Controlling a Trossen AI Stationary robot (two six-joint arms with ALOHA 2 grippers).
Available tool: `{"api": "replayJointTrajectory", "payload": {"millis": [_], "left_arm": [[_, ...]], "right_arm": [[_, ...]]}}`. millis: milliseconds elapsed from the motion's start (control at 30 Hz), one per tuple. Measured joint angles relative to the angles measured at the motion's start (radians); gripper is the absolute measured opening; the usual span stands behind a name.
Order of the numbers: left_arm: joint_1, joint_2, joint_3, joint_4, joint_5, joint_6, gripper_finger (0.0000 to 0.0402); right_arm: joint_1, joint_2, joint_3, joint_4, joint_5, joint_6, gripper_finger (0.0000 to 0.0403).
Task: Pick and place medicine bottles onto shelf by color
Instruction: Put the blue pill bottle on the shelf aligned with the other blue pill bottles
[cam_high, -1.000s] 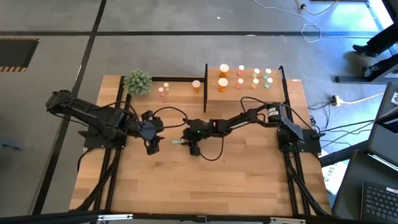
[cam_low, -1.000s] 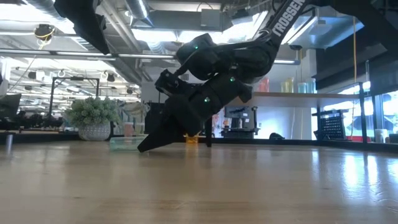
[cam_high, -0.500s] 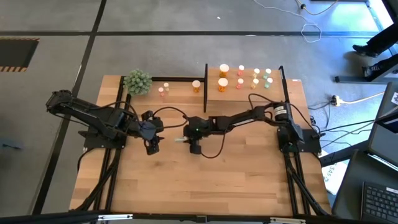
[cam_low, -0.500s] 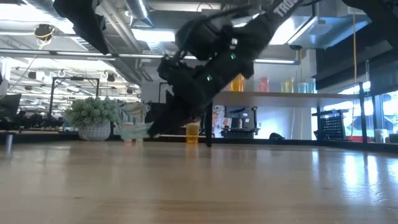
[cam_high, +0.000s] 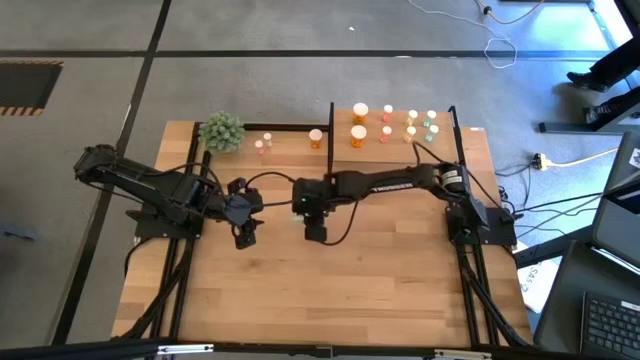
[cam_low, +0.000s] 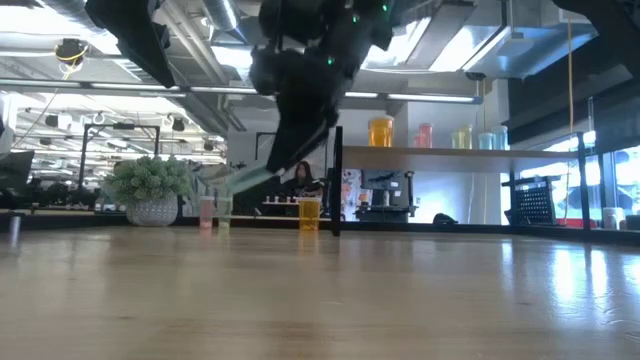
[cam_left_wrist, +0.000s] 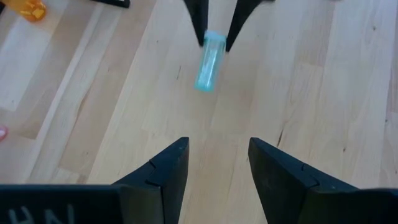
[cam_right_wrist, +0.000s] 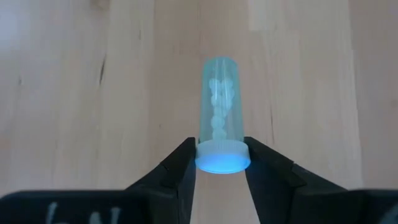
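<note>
My right gripper hangs above the middle of the table, shut on a small green bottle with a pale cap. In the low view that bottle slants clear of the tabletop. My left gripper waits open a little to the left, and its wrist view shows the bottle ahead. The shelf stands at the far edge and carries orange bottles, pink and pale ones. Two pink bottles and an orange one stand on the table. My right gripper pinches the green bottle at its cap end between the two fingers. The fingers slant down from above, and the body points on past the fingertips along their line. The bottle is lifted clear of the table and tilted, its free end lowest.
A green fuzzy plant ball sits at the far left corner, in a pale pot in the low view. Black shelf posts rise beside the orange bottle. Cables loop between the arms over bare wood toward the near edge.
My right gripper has risen and moved toward the table's far edge, keeping its hold. The green bottle, which lay low at the tabletop a second ago, now hangs clear of it and tilted. The right arm has stretched out straighter.
</note>
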Motion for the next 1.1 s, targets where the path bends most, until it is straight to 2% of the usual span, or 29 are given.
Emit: {"api": "replayJointTrajectory", "payload": {"millis": [400, 600, 833, 1000, 1100], "left_arm": [[-0.015, 0.000, 0.000, 0.000, -0.001, 0.029, 0.0163], [-0.025, -0.005, 0.000, 0.026, -0.015, 0.039, 0.0163], [-0.022, -0.047, 0.000, 0.205, -0.045, 0.192, 0.0163], [-0.006, -0.078, 0.000, 0.208, -0.080, 0.225, 0.0163], [0.006, -0.082, 0.000, 0.208, -0.081, 0.237, 0.0163]], "right_arm": [[0.003, 0.001, 0.265, -0.469, 0.002, 0.022, 0.0124], [0.017, 0.001, 0.370, -0.667, 0.054, -0.005, 0.0124], [0.034, 0.001, 0.401, -0.749, 0.097, -0.026, 0.0124], [0.034, 0.001, 0.401, -0.922, 0.100, -0.011, 0.0124], [0.034, -0.007, 0.395, -0.911, 0.106, -0.004, 0.0124]]}}
